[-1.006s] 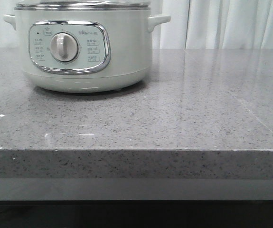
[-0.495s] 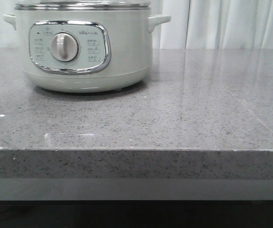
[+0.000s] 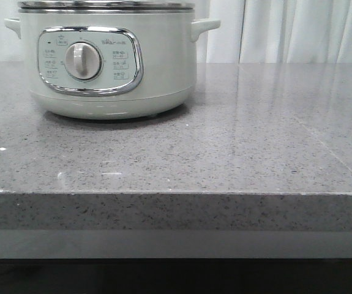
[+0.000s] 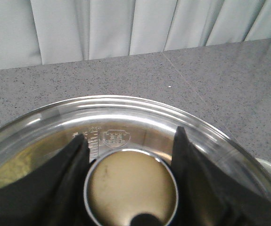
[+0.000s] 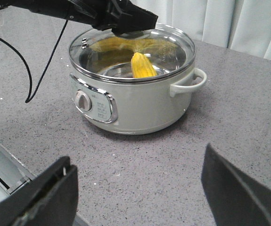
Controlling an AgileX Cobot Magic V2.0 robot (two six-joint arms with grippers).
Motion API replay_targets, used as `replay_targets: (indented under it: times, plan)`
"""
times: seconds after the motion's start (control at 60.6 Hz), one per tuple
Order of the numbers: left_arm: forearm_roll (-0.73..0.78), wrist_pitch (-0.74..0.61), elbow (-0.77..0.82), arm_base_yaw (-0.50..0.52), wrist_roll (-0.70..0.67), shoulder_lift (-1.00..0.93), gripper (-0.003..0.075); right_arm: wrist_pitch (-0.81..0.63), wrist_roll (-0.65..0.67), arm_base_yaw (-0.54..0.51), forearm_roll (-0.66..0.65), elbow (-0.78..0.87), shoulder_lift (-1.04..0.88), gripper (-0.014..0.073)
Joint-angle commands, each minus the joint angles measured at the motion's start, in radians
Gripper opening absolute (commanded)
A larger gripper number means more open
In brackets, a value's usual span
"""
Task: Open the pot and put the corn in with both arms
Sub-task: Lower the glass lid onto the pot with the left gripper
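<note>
The pale-green pot (image 3: pixel 111 61) stands at the back left of the counter, and it also shows in the right wrist view (image 5: pixel 140 103). Its glass lid (image 5: pixel 168 44) rests on the rim. The yellow corn (image 5: pixel 142 66) lies inside the pot, seen through the glass. My left gripper (image 5: pixel 126 21) is above the lid; in the left wrist view my left gripper (image 4: pixel 130 136) has its fingers against both sides of the lid's round knob (image 4: pixel 131 188). My right gripper (image 5: pixel 137 160) is open and empty, hovering over the bare counter in front of the pot.
A black cable (image 5: pixel 36 70) trails over the counter left of the pot. The grey stone counter (image 3: pixel 224 153) ends at a front edge (image 3: pixel 176 193). White curtains (image 3: pixel 298 30) hang behind.
The black cable at the front view's left edge has drifted further out of frame. The pot and lid have stayed in place.
</note>
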Motion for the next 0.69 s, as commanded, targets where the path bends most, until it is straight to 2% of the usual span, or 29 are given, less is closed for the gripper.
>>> replay_targets:
  times: [0.0, 0.247, 0.297, 0.379, 0.462, 0.676]
  plan:
    - [-0.006, -0.078, -0.048, -0.007, -0.003, -0.044, 0.0206, -0.079, -0.009, -0.002, 0.007, -0.025, -0.003, 0.0562]
    - [-0.025, -0.078, -0.048, -0.007, -0.005, -0.038, 0.0220, -0.079, -0.009, -0.002, 0.007, -0.025, -0.003, 0.0562]
    - [-0.041, -0.078, -0.048, -0.007, -0.005, -0.038, 0.0256, -0.079, -0.009, -0.002, 0.007, -0.025, -0.003, 0.0562]
    - [-0.049, -0.072, -0.048, -0.007, -0.005, -0.038, 0.0380, -0.079, -0.009, -0.002, 0.007, -0.025, -0.003, 0.0562]
    - [-0.050, -0.063, -0.048, -0.007, -0.005, -0.042, 0.0468, -0.079, -0.009, -0.002, 0.007, -0.025, -0.003, 0.0562]
    - [-0.003, -0.008, -0.048, -0.007, -0.003, -0.121, 0.0482, -0.079, -0.009, -0.002, 0.007, -0.025, -0.003, 0.0562]
